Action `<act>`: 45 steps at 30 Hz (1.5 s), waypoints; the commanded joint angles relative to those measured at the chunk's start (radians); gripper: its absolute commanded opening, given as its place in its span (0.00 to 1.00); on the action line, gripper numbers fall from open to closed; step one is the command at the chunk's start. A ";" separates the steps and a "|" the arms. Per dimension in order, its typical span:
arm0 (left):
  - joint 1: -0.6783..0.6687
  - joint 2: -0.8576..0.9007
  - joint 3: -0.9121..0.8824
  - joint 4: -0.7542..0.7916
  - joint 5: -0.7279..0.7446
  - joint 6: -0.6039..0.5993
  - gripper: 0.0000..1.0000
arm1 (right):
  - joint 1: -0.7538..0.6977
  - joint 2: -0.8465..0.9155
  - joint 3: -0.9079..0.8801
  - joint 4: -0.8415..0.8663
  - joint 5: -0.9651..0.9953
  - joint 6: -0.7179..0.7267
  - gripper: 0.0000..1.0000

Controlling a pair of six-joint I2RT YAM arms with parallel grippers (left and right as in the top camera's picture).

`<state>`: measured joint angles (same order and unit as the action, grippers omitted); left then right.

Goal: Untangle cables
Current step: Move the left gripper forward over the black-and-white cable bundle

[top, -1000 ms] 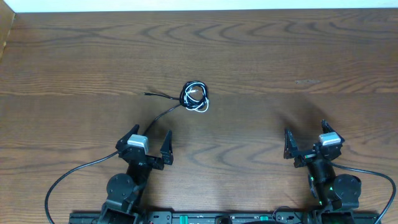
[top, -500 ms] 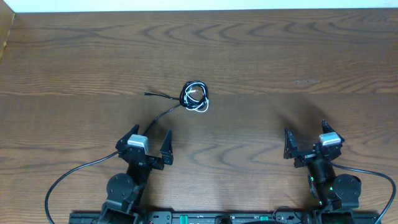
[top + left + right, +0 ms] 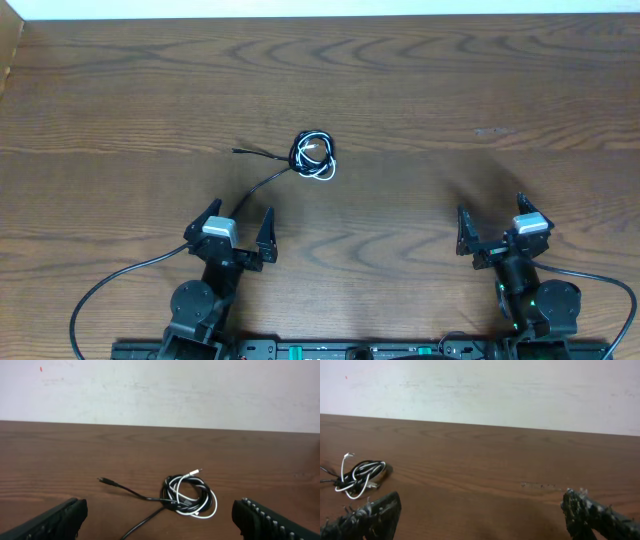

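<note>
The knotted cables (image 3: 313, 156) are lying mid-desk (image 3: 450, 90), while the left gripper (image 3: 237, 225) and right gripper (image 3: 490, 228) are gaping wide, empty, near the robot-side edge.

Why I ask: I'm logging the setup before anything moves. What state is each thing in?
cables: white and black wound into one tangled coil, black tails trailing left, lying untouched on the table.
left gripper: jaws open, empty, short of the coil.
right gripper: jaws open, empty, well off to the coil's right.
</note>
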<state>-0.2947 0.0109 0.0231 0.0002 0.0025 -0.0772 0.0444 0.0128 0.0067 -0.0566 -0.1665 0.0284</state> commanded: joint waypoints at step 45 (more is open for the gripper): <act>-0.004 1.168 1.524 -1.155 0.192 0.047 0.98 | 0.009 -0.006 -0.001 -0.005 0.003 -0.015 0.99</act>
<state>-0.2958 1.1400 1.5269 -1.1614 0.1764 -0.0467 0.0444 0.0120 0.0067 -0.0570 -0.1638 0.0284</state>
